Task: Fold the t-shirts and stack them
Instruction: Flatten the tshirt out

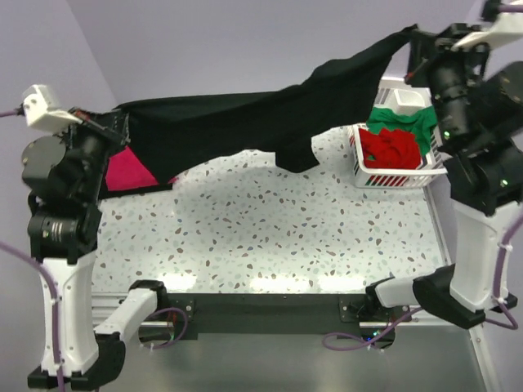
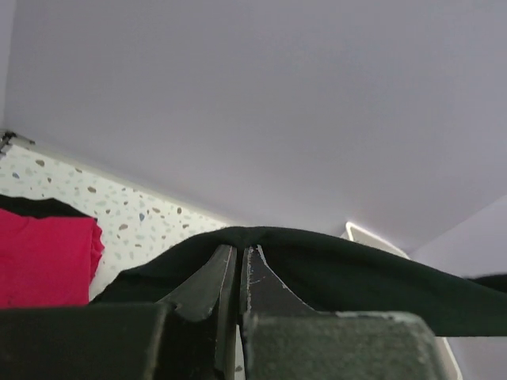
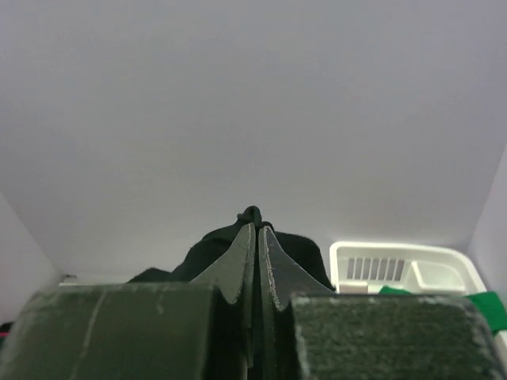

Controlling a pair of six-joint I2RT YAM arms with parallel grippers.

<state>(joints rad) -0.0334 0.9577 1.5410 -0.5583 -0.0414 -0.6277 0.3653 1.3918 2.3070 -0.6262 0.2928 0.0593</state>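
Step in hand, I'd say: spreading one shirt before folding. Black t-shirt (image 1: 245, 114) hangs stretched betw. left tool (image 2: 238, 252) and right tool (image 3: 255, 226), both pinched tight on its edge, cloth sagging below them over the desk (image 1: 286, 237). Arms are raised and wide apart, the right one higher. Next prob. needs both lowering together, laying it flat w/o bunching. Pink t-shirt (image 1: 127, 171) lies under left tool; basket (image 1: 392, 178) under right tool.

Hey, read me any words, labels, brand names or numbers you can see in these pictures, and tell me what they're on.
No readable text anywhere. The black t-shirt, the red t-shirt and the white basket carry no visible print, label or number in any view.
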